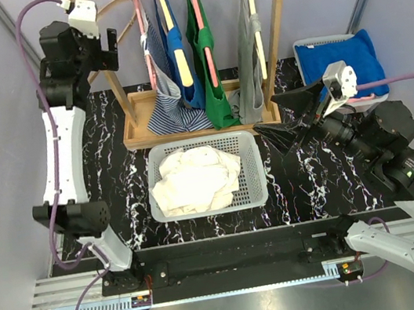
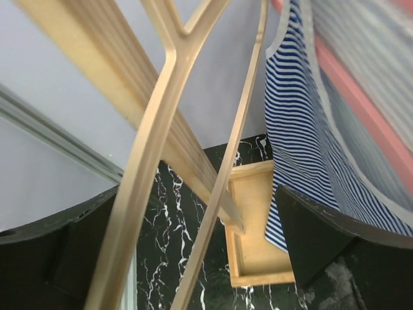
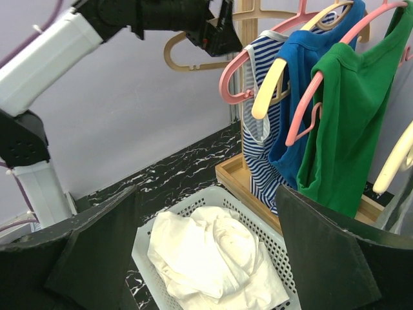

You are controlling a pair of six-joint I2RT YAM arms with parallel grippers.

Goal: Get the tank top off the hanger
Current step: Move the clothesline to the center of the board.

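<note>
A bare wooden hanger sits at the left end of the clothes rack. My left gripper is up beside it. In the left wrist view the hanger runs between the jaws of the left gripper, which stand wide open and do not clamp it. A crumpled cream tank top lies in the white basket. My right gripper hovers open to the right of the basket, holding nothing. Its wrist view looks down on the cream tank top.
Striped, blue, green and grey tops hang on the rack behind the basket. A bin with blue cloth stands at the back right, just behind the right gripper.
</note>
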